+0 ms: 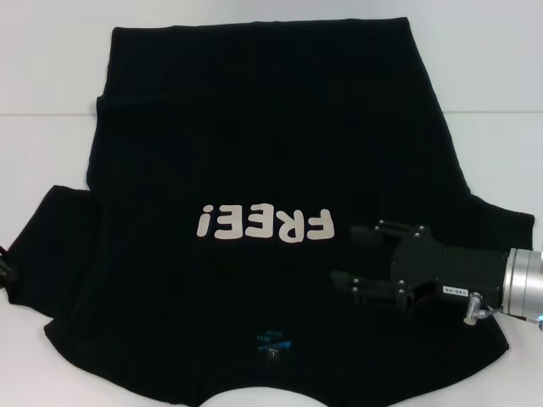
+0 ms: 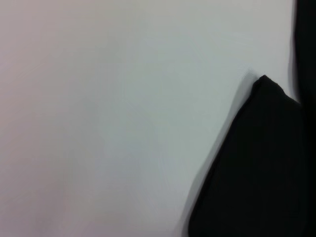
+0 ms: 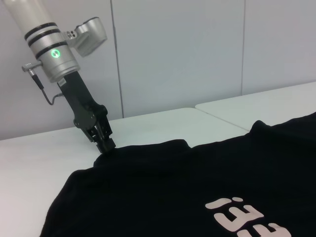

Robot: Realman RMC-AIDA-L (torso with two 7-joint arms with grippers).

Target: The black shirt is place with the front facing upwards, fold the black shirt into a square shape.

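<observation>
The black shirt [image 1: 271, 127] lies spread face up on the white table [image 1: 51, 85], collar towards me, with its cream "FREE!" lettering [image 1: 263, 225] and blue neck label [image 1: 273, 346] showing. My right gripper [image 1: 356, 254] is open and empty, low over the shirt's right chest beside the lettering. My left gripper [image 1: 5, 270] is at the far left edge, at the left sleeve. In the right wrist view the left gripper [image 3: 107, 144] is closing on the sleeve's edge of the shirt [image 3: 173, 187]. The left wrist view shows a sleeve corner of the shirt [image 2: 261, 173].
The bare white table [image 2: 98, 123] runs to the left of the sleeve and behind the hem. A pale wall [image 3: 197, 49] stands past the table's left side. A seam between tabletops shows at the far right [image 1: 492, 110].
</observation>
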